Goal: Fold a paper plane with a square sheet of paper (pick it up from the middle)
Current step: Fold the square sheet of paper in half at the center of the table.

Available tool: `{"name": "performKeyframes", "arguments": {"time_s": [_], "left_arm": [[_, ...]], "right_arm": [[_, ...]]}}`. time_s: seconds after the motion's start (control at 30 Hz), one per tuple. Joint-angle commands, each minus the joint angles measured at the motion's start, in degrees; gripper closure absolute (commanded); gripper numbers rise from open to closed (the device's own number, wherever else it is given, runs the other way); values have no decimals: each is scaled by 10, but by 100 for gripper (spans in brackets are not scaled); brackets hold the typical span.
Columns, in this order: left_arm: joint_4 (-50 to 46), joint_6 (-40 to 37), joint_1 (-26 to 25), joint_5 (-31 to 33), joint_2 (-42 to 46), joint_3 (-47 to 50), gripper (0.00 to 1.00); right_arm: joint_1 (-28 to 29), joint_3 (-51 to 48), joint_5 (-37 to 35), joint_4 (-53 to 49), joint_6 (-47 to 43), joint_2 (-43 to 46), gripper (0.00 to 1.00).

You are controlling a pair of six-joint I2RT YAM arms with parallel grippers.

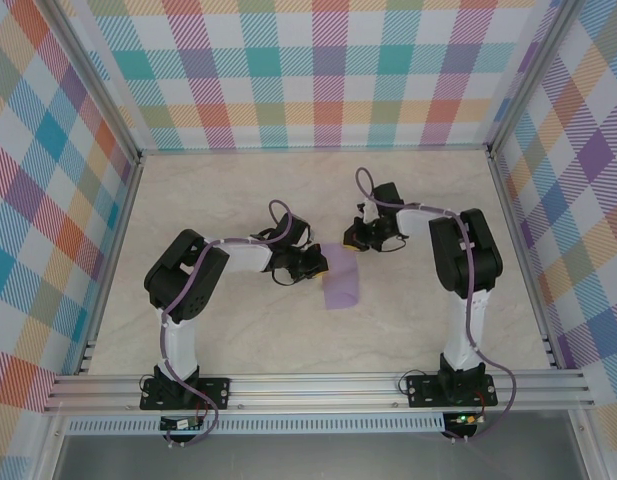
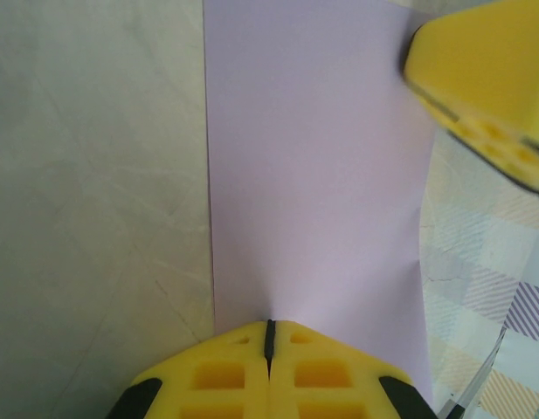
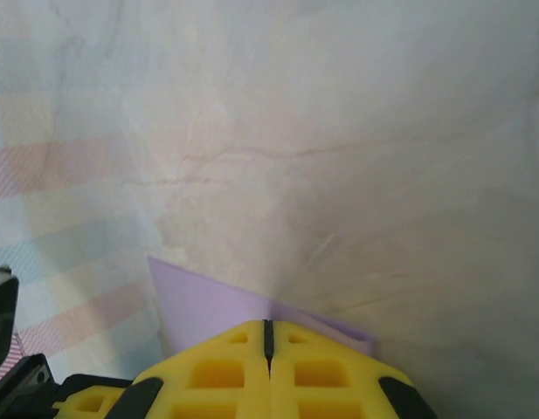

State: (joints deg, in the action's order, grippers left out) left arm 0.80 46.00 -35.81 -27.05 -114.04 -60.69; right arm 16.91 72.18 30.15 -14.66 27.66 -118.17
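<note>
The square sheet of paper point(image 1: 341, 282) is pale lavender and is held between both grippers over the middle of the table. My left gripper point(image 1: 318, 265) is shut on its left edge. In the left wrist view the sheet point(image 2: 313, 175) stretches away from the closed yellow fingertips point(image 2: 243, 362), and the right gripper's yellow finger point(image 2: 483, 78) shows at the top right. My right gripper point(image 1: 354, 240) is shut on the far edge. In the right wrist view the paper point(image 3: 199, 301) pokes out from the closed fingers point(image 3: 304, 367) and looks doubled at its right end. The paper plane is out of view.
The beige marble-patterned table top point(image 1: 238, 190) is fenced by checked walls point(image 1: 318, 70) on three sides. An aluminium rail point(image 1: 318, 385) runs along the near edge, with both arm bases on it.
</note>
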Motion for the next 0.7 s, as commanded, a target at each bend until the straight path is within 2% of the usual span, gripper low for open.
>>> {"name": "performKeyframes", "arguments": {"time_s": [0.0,0.13,0.4,0.67], "left_arm": [[-211,-6,-7,99,-106,82,100],[-210,-6,-7,100,-103,82,100],[-207,-6,-7,102,-98,79,100],[-211,-12,-7,108,-101,72,100]], "right_arm": [[-37,32,-59,-8,-12,-19,100],[-43,52,-68,-31,-20,10,100],[4,-61,28,-49,-20,124,100],[57,-102,46,-73,-15,122,100]]}}
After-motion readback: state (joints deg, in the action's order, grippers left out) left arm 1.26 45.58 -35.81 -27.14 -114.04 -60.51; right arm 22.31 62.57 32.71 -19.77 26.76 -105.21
